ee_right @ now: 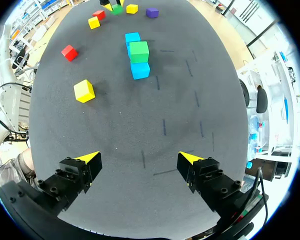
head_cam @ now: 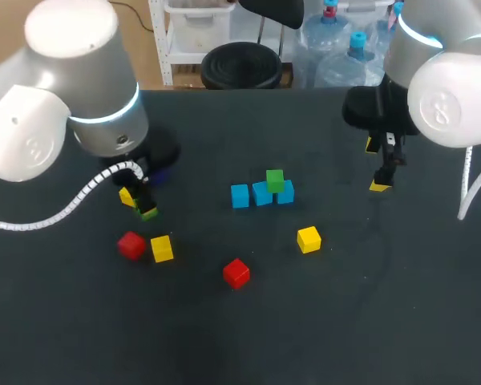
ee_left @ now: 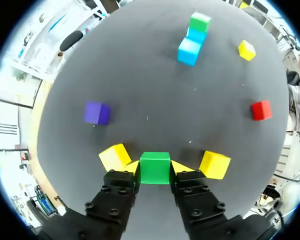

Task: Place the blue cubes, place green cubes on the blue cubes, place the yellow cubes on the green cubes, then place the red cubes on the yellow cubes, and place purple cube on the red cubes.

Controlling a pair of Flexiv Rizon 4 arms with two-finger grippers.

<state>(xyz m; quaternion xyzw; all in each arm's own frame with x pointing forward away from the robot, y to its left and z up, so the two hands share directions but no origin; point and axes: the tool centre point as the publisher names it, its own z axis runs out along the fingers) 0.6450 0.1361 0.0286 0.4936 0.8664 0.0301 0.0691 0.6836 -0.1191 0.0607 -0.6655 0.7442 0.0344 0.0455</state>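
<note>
We read no text, numbers or labels in any view. The right arm joint cap, upper right of the head view, shows a faint emblem, illegible.

Left arm hanging at left, wrist pointing down; left gripper clamping green cube between both fingertips. Right arm hanging at right; right gripper holding fingers spread wide apart.

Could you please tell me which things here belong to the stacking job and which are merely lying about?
Job: blue cubes, stacked green cube, held green cube in left gripper, yellow cubes, red cubes, purple cube.
Lying about: just the black table underneath.
</note>
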